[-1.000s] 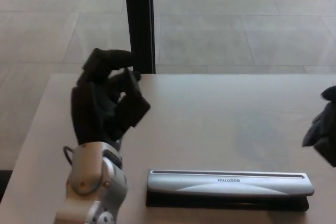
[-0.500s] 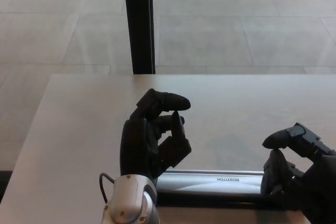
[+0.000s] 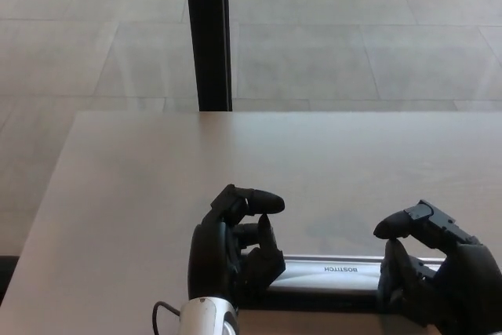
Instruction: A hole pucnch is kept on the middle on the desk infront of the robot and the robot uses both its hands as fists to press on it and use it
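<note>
My left hand: fingers curled into fist, on left end of hole punch | my right hand: curled likewise, on right end | hole punch: near edge of table, centre

I see my left hand low at the bottom edge, fingers curled into a loose fist, thumb arched over; my right hand sits level with it, curled likewise, thumb pointing inward

A black post stands on the tiled floor behind the desk.
</note>
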Motion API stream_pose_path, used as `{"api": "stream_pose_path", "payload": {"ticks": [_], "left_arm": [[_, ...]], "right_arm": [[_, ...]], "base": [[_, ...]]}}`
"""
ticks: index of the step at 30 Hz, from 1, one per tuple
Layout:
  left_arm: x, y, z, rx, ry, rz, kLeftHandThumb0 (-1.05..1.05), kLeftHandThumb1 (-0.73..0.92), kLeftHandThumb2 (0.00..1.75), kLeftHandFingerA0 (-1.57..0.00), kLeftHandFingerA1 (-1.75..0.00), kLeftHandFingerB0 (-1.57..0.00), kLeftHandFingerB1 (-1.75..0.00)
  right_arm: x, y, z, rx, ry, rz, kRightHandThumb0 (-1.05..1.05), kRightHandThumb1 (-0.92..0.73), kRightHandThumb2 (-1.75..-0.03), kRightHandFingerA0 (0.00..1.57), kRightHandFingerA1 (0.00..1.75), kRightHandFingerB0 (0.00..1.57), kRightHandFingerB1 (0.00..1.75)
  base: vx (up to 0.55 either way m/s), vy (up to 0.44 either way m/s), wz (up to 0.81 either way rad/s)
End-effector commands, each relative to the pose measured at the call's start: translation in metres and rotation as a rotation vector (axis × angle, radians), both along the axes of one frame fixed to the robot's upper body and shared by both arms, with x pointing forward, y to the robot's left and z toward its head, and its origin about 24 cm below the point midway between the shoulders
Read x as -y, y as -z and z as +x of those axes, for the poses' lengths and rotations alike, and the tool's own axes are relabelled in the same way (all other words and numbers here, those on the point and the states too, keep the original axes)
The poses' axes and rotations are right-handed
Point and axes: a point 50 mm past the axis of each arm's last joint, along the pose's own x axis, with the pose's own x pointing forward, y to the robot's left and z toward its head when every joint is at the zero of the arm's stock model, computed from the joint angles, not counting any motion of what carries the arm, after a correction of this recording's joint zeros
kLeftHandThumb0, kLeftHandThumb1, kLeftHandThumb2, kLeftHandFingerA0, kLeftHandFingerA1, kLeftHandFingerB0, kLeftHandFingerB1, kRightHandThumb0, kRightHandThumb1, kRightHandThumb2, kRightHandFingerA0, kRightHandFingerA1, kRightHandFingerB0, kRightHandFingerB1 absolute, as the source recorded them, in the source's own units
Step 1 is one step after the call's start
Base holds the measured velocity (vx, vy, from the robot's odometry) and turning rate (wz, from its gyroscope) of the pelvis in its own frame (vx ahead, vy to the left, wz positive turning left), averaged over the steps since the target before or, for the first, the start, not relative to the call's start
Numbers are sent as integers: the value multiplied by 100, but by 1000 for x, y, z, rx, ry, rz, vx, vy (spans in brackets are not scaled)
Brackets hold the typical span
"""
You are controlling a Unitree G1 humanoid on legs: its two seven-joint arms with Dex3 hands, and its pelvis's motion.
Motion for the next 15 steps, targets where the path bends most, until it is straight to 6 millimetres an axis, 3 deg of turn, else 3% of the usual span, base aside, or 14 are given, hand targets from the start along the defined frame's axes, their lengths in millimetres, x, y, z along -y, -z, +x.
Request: {"api": "stream_pose_path", "payload": {"ticks": [1,9,15], "left_arm": [[50,16,-25,-109,-127,-246,-30,85,92,-91,-175,-43,-171],[57,27,-32,-161,-171,-270,-32,90,85,-88,-175,-41,-171],[68,40,-44,-195,-206,-231,-30,88,86,-89,-175,-44,-165]], "right_arm": [[-2,3,8,44,25,-51,-37,-63,-105,104,175,69,167],[-3,15,10,31,69,-69,-41,-62,-107,105,175,69,170],[-1,46,4,-20,194,-38,-46,-62,-102,106,175,72,171]], "base": [[0,0,0],[0,0,0],[0,0,0]]}}
